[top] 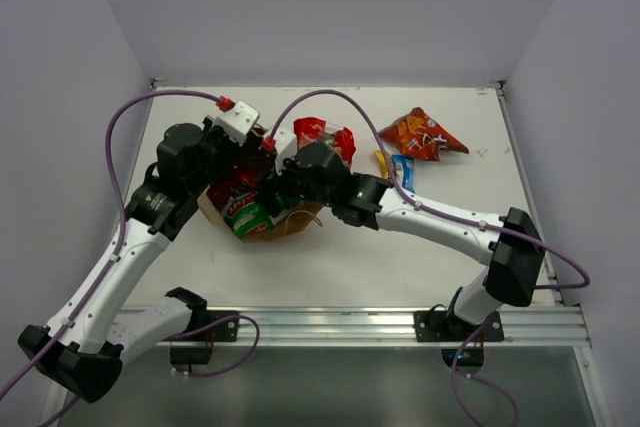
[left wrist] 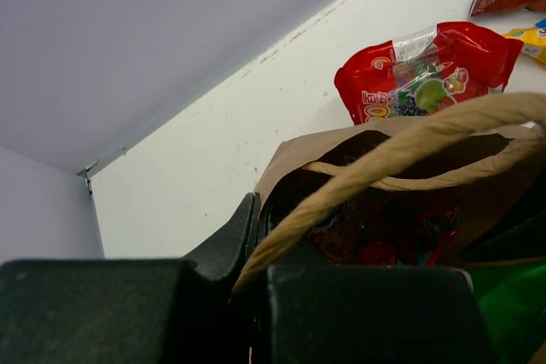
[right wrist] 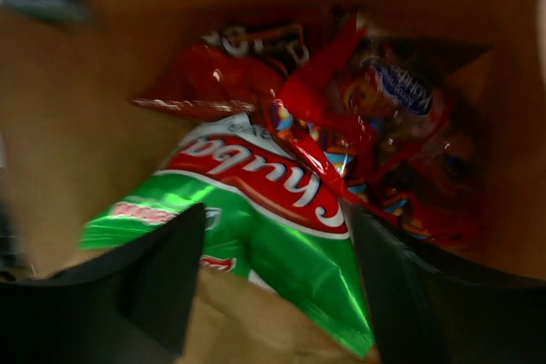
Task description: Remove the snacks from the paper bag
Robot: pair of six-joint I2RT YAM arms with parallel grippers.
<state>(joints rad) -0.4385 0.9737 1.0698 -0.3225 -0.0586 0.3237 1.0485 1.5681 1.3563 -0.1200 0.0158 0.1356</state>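
The brown paper bag (top: 268, 230) stands upright left of the table's middle, mouth up toward the camera. My left gripper (top: 262, 144) is shut on the bag's rim (left wrist: 271, 178), beside a loop handle (left wrist: 401, 147). My right gripper (top: 268, 199) is open inside the bag's mouth. Its fingers (right wrist: 162, 270) straddle a green-and-white packet (right wrist: 264, 228) without closing on it. Red packets (right wrist: 401, 151) lie deeper in the bag. Outside on the table lie a red packet (top: 325, 137), an orange packet (top: 420, 135) and a small yellow-and-blue one (top: 392, 165).
White walls enclose the table on the left, back and right. A metal rail (top: 380, 325) runs along the near edge between the arm bases. The red packet (left wrist: 426, 70) lies just behind the bag's mouth.
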